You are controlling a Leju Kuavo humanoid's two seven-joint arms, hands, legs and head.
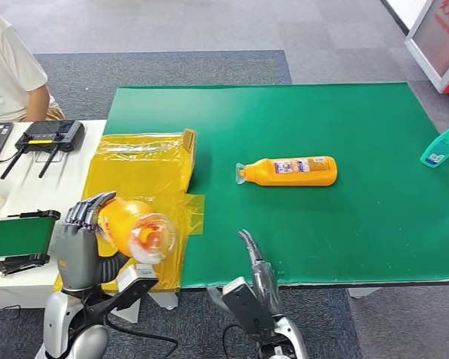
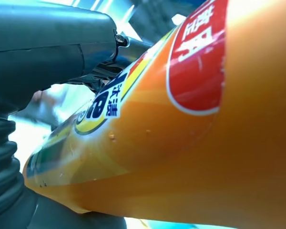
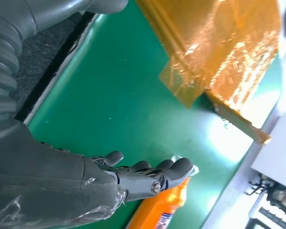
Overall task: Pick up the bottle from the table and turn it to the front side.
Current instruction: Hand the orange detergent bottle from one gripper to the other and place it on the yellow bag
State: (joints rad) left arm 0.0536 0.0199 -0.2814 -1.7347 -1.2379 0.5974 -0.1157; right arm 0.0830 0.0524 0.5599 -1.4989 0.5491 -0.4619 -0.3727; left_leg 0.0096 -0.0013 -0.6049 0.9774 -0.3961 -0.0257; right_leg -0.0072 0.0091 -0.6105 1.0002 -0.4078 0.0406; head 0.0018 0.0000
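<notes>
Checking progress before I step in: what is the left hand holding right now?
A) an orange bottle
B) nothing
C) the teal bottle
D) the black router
A: the left hand grips an orange bottle lifted above the yellow film; its label shows beside the thumb in the left wrist view.

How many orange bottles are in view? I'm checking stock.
2: one bottle in the left robot hand, one bottle lying on the green mat. None seem hidden.
</notes>
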